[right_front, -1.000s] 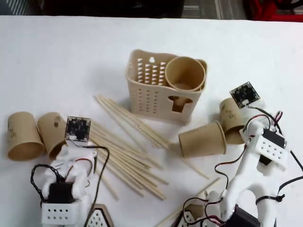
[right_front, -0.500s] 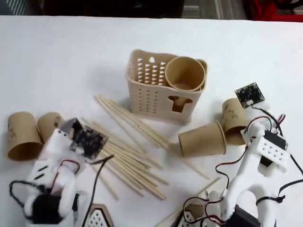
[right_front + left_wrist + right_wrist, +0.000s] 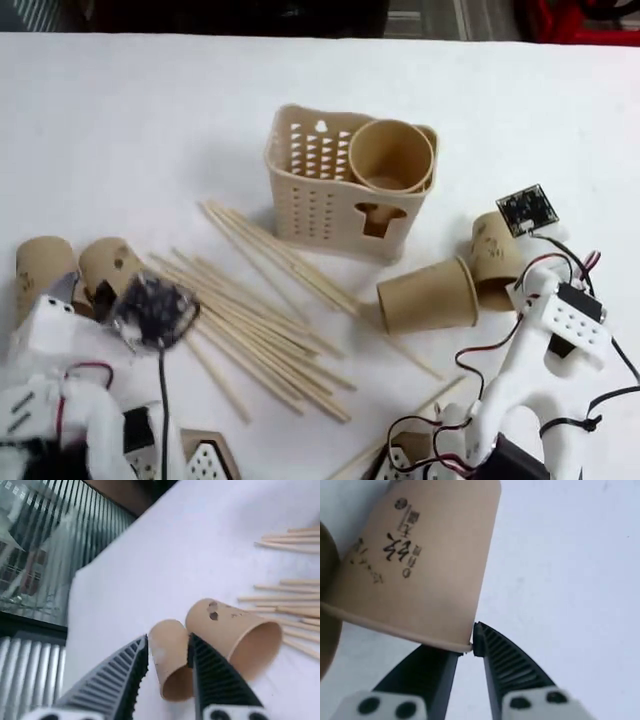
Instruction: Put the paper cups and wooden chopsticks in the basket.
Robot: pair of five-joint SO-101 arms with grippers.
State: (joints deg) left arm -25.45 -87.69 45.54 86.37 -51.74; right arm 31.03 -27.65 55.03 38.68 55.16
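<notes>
- High view: the basket (image 3: 300, 190) sits upper centre with one cup (image 3: 392, 155) inside, and chopsticks (image 3: 260, 320) fan out below it. The leftmost cup (image 3: 42, 272) and printed cup (image 3: 493, 255) lie far apart, a layout no wrist view gives.
- Left wrist view: my left gripper (image 3: 168, 640) is part open and seems empty, with the leftmost cup (image 3: 167, 665) framed between its jaws. Closing off-centre could roll it away.
- Right wrist view: my right gripper (image 3: 472, 640) is nearly closed, pinching only the printed cup's (image 3: 420, 565) rim, hidden from above. So thin a bite may slip.

Probably a robotics lab: white table (image 3: 120, 130), bare-wired arms (image 3: 545, 330), slatted window (image 3: 45, 555) behind.
</notes>
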